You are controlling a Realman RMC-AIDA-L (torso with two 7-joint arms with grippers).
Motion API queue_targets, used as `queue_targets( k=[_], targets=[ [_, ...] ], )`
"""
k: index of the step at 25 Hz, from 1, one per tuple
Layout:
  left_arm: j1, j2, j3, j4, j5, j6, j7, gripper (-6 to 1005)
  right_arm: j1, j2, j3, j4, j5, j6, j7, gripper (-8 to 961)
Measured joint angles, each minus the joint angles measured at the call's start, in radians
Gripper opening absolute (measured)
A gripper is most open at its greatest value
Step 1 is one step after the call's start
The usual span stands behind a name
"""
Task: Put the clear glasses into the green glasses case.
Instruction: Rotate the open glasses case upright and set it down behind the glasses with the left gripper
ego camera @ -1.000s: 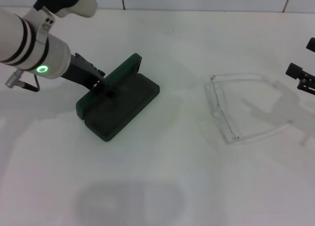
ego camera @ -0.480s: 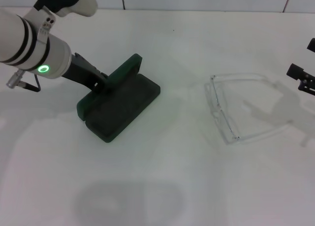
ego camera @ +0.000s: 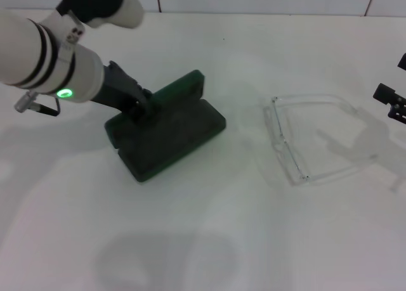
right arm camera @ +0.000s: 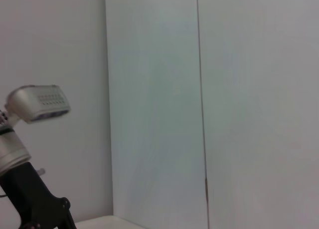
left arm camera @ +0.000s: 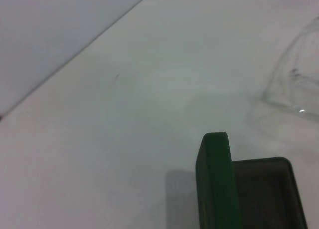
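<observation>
Shifted rightward, the green glasses case [ego camera: 166, 131] sits clamped in the left pincer [ego camera: 141, 106], lid raised.

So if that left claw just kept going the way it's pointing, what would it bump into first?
Most likely the green glasses case: the left claw is already at its raised lid, pointing toward the robot's right. Farther along lie the clear glasses, though depth is hard to judge.

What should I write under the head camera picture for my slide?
Left gripper at the open green case; clear glasses wait on the white table.
</observation>
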Motion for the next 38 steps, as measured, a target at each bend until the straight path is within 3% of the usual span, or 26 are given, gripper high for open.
queue_targets(
  k=[6, 11, 16, 38],
  targets=[
    [0.083, 0.0, 0.146, 0.112, -0.001, -0.062, 0.086, 210, -0.014, 0.0, 0.012, 0.002, 0.0, -0.015, -0.008, 801],
    [0.123, 0.0, 0.236, 0.138, 0.001, -0.126, 0.163, 212, -0.038, -0.004, 0.037, 0.002, -0.003, -0.052, -0.01, 776],
    [0.107, 0.0, 0.296, 0.124, 0.044, -0.132, 0.232, 215, -0.052, -0.008, 0.044, 0.002, -0.002, -0.067, -0.01, 776],
    [0.022, -0.001, 0.385, 0.06, 0.014, -0.217, 0.318, 228, -0.067, -0.009, 0.048, 0.005, -0.003, -0.094, -0.021, 775]
  ],
)
